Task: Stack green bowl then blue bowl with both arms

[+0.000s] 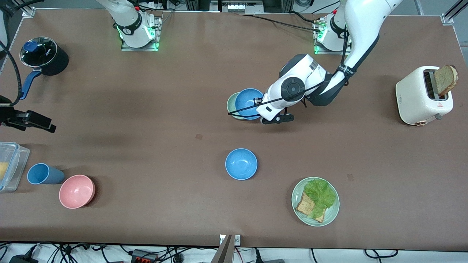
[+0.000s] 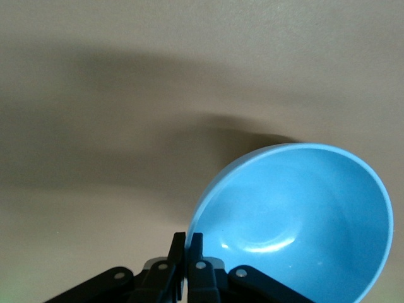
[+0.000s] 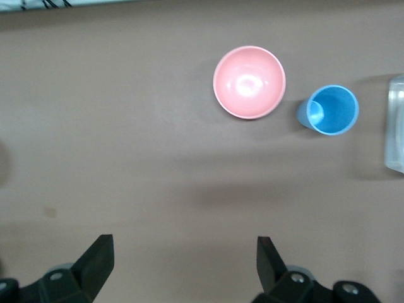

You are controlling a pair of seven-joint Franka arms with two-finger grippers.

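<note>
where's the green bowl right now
In the front view the green bowl sits mid-table, mostly hidden under the blue bowl that the left gripper holds by its rim.

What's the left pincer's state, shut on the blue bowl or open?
Shut on the blue bowl. The left pincer has its fingers pressed together on the rim, holding the bowl tilted over the green bowl.

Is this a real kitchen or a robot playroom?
Probably a robot test lab set up like a kitchen. Two robot arms are bolted to a brown table, the left gripper pinches a blue bowl, and cables trail along the edge. The toaster and pot look like practice props.
</note>
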